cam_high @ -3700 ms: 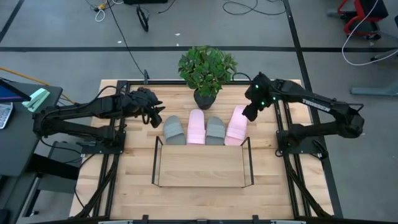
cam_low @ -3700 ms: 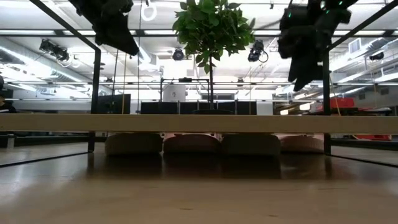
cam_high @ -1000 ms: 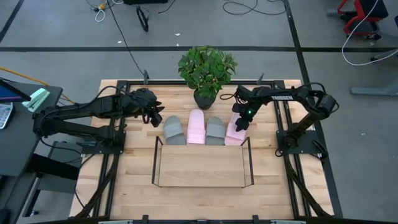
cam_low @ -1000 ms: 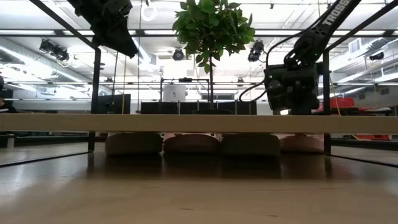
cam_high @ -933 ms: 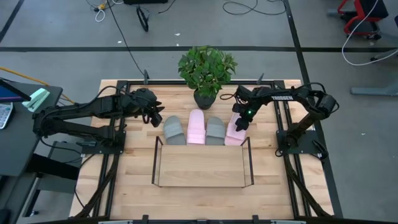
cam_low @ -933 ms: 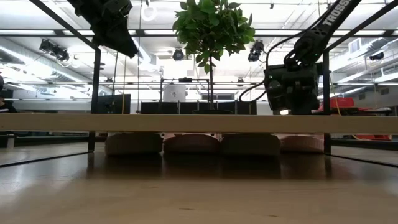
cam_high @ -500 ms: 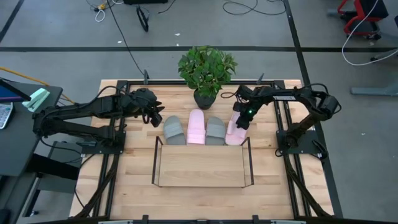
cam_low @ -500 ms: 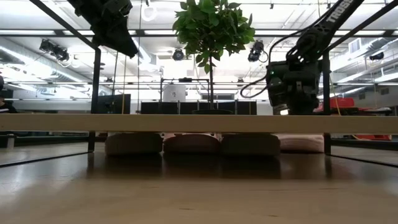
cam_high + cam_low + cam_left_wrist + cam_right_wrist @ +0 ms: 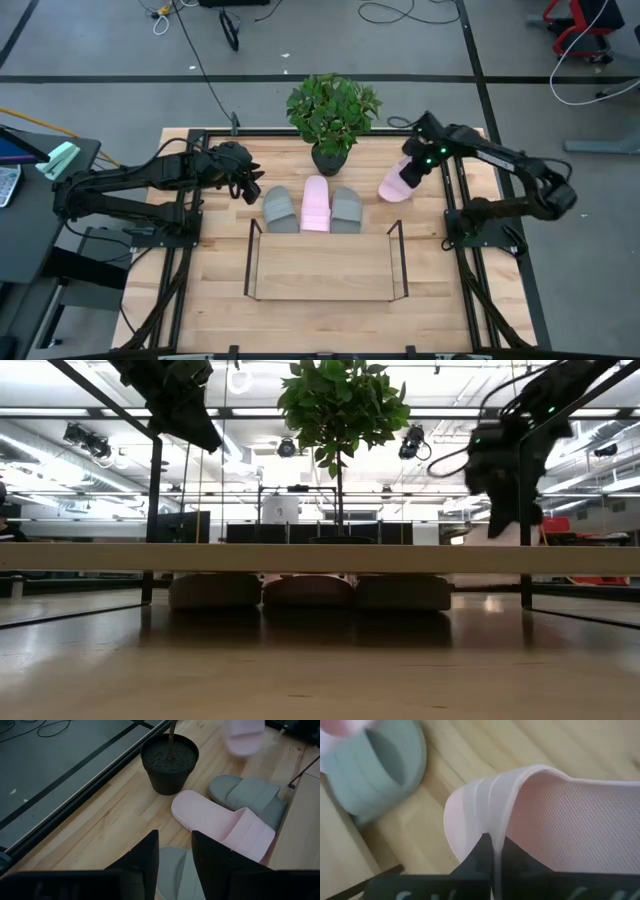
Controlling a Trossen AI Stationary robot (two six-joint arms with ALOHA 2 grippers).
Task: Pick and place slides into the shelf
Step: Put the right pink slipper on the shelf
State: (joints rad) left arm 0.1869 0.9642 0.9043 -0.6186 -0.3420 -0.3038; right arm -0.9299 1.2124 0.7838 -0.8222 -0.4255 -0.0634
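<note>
We see the right gripper (image 9: pixel 412 170) with jaws clamped on a pale pink open-toe slide (image 9: pixel 396 183), held above the wooden bench (image 9: pixel 200 270) beside the black wire-framed shelf (image 9: pixel 322 268); left gripper (image 9: pixel 250 187) jaws apart.

Three wide-strapped slip-on slides are lying side by side just behind the shelf: a grey one (image 9: pixel 279 209), a pale pink one (image 9: pixel 317 203), another grey one (image 9: pixel 347 207); a second pale pink slide (image 9: pixel 397 182) is hanging lifted, tilted, apart from them; the low black-wire shelf with its light wood board (image 9: pixel 325 268) is sitting bare.
</note>
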